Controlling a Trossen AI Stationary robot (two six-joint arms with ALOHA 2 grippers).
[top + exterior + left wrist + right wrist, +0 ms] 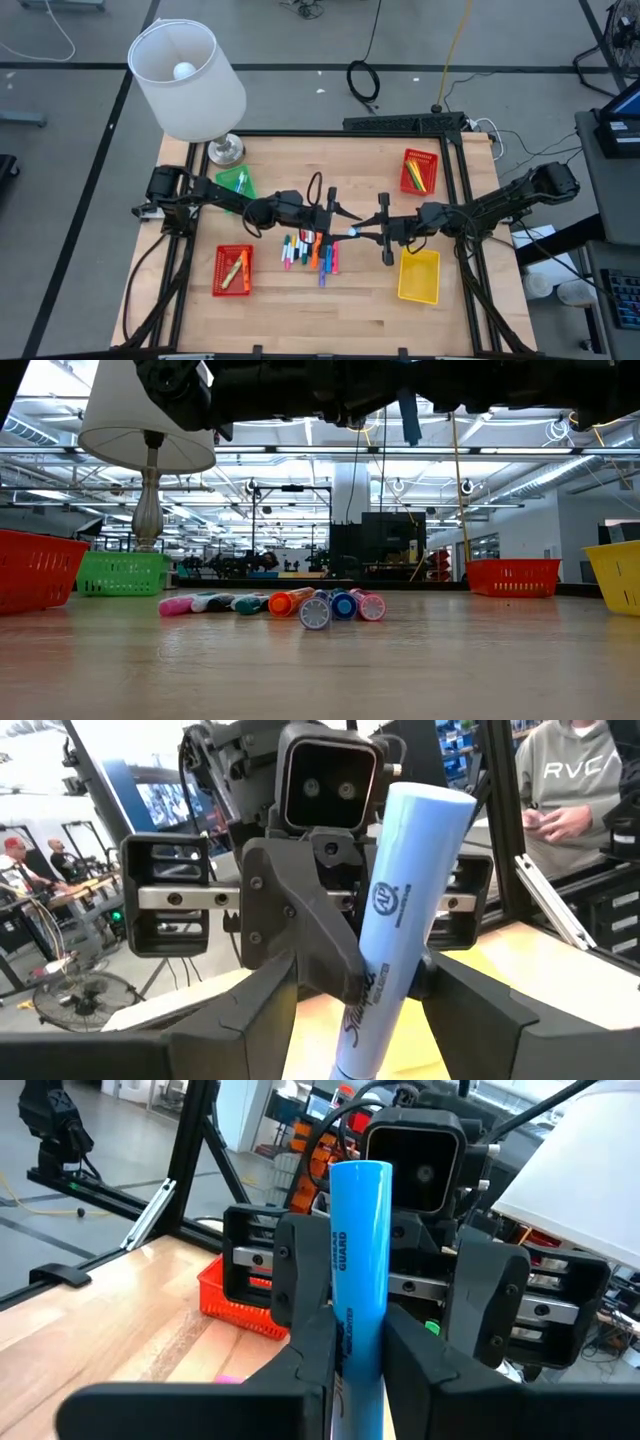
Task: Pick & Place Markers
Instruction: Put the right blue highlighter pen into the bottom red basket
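I have two pincers, and they meet tip to tip over the middle of the tabletop. My right pincer (372,230) is pinched tight on a blue marker (360,1250). The marker is up in the air, not touching the wood. My left pincer (338,213) is open, with one finger on each side of the same marker. The other markers (310,250) lie in a little pile on the wood, just under my pincers and a bit toward the near edge. A yellow basket (418,275) sits by the near right side. A red basket (232,270) sits by the near left side, with markers in it.
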